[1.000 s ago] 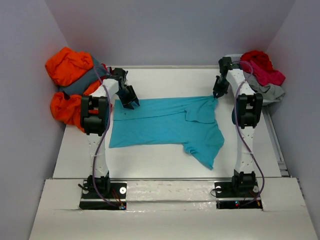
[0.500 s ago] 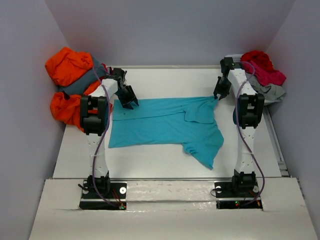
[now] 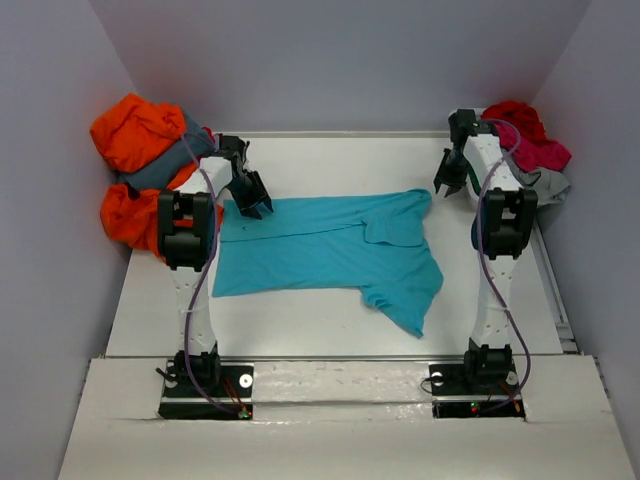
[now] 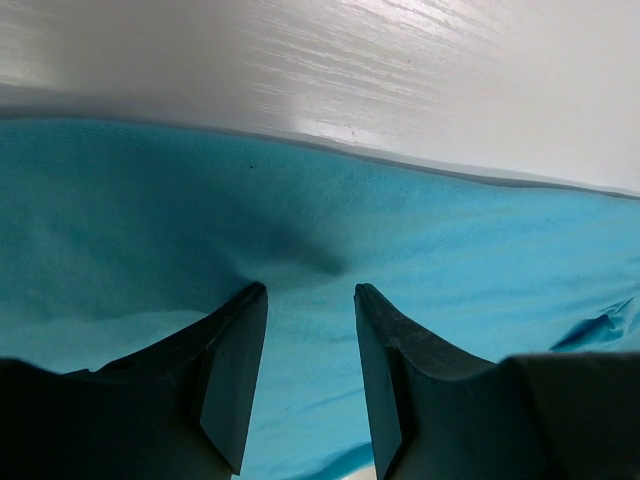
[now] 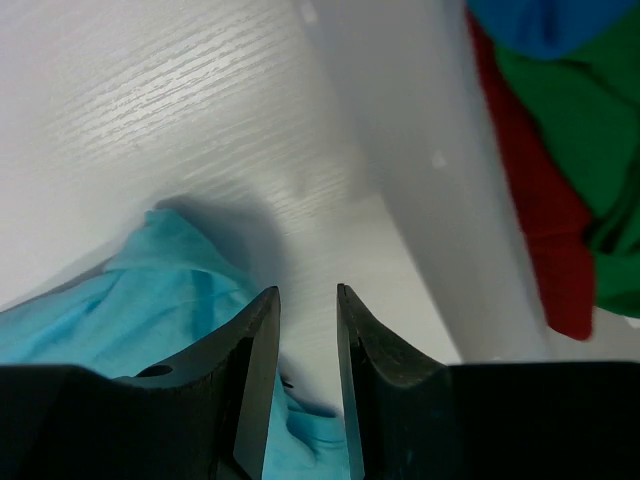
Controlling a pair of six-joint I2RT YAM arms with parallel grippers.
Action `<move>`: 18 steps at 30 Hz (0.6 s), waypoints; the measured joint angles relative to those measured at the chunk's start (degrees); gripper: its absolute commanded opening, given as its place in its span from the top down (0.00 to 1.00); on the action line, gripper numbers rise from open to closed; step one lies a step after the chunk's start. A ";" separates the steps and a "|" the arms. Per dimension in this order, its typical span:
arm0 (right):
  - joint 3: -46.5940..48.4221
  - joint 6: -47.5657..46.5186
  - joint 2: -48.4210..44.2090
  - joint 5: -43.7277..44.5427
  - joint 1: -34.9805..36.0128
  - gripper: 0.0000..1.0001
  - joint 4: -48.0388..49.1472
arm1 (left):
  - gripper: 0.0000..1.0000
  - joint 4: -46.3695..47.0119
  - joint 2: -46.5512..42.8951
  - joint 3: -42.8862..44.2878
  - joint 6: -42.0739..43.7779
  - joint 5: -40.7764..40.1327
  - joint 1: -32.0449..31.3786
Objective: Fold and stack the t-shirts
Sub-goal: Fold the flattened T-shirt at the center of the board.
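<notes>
shirt: turquoise t-shirt (image 3: 320,250) lies flat mid table (image 3: 330,160), long axis left-right, one sleeve toward the near edge
left pincer: (image 3: 251,206) on the shirt's far-left corner, half parted, tips touching the cloth, smooth cloth between them, nothing clamped
right pincer: (image 3: 446,184) just off the far-right corner, cloth to its left and nearer; narrowly parted, empty
reach: each arm nearest its own corner

We are seeing a turquoise short-sleeved cloth t-shirt (image 3: 330,245), solid in colour, on a white, faintly wood-grained tabletop (image 3: 330,165). We are also noting bright orange crumpled cloth shirts (image 3: 135,130), a slate grey cloth shirt (image 3: 160,172), a deep red cloth shirt (image 3: 515,113), a pink cloth shirt (image 3: 540,152), a light grey cloth shirt (image 3: 548,188) and a green cloth shirt (image 5: 570,110), all plain.
</notes>
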 measured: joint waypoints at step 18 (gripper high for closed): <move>-13.11 0.15 -10.38 -7.56 -0.70 0.65 0.55 | 0.47 -1.79 0.72 1.57 0.66 -1.14 0.44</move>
